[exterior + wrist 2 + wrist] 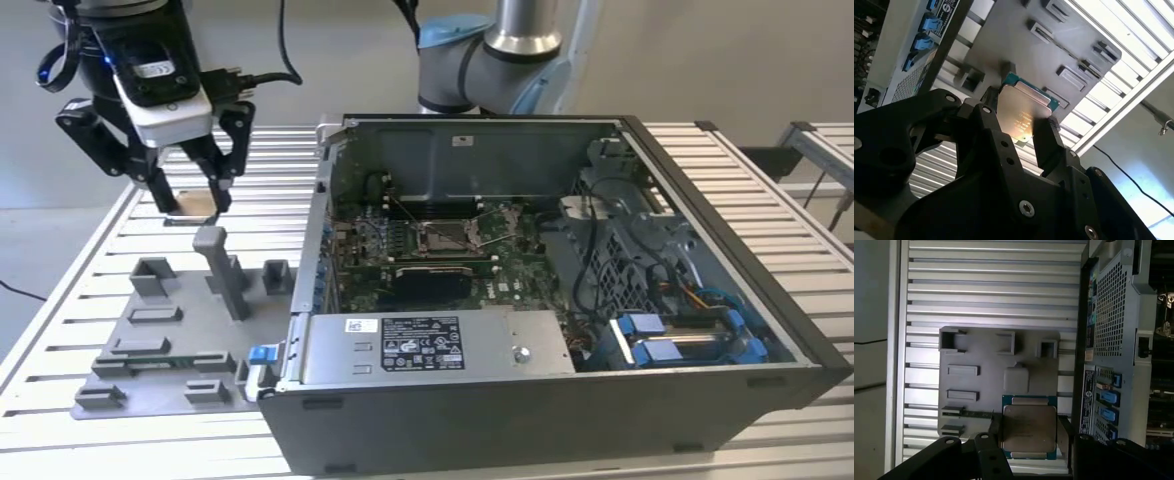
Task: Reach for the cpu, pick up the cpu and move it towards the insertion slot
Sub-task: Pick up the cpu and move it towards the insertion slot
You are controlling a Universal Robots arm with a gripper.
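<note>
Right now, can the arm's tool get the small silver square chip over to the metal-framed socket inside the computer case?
Probably yes: the tool holds the chip, the case is open-topped, and nothing covers the socket.

The arm reaches in from above at the exterior view's left, wrist pointing straight down. Its gripper [195, 207] hangs low with both black fingers [1048, 145] angled inward (linkages spread wide above them), closed on the cpu [1029, 427].
</note>
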